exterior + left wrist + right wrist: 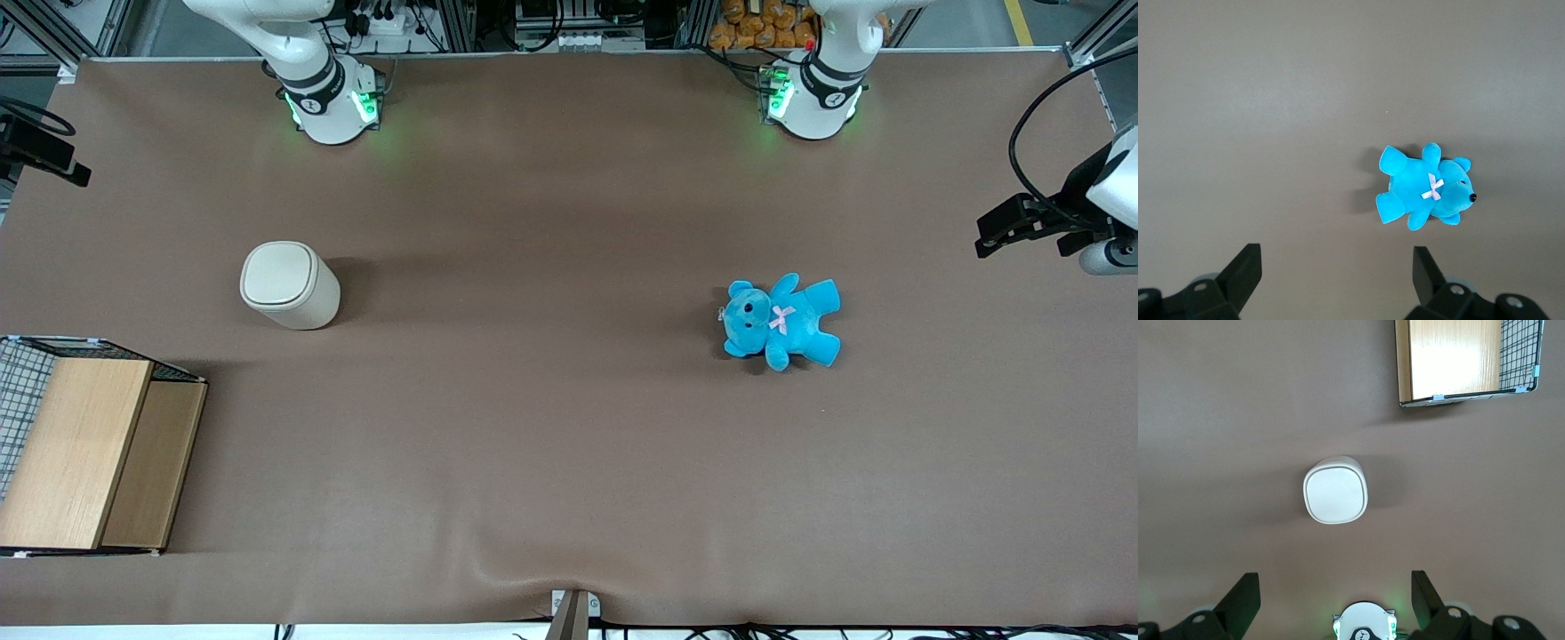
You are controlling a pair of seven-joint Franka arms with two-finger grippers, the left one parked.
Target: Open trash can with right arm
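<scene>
The trash can (289, 286) is a small cream-white bin standing upright on the brown table cover, its flat lid (1335, 492) down and shut. My right gripper (1336, 599) hangs high above the table, well clear of the can and nearer the arm's base (1365, 623) than the can is. Its two black fingers (1245, 600) stand wide apart with nothing between them. In the front view only a black part of the gripper (40, 147) shows at the picture's edge, at the working arm's end of the table.
A wire crate with a wooden top (89, 453) stands near the table's front corner, nearer the front camera than the can. A blue teddy (781, 322) lies toward the parked arm's end of the table.
</scene>
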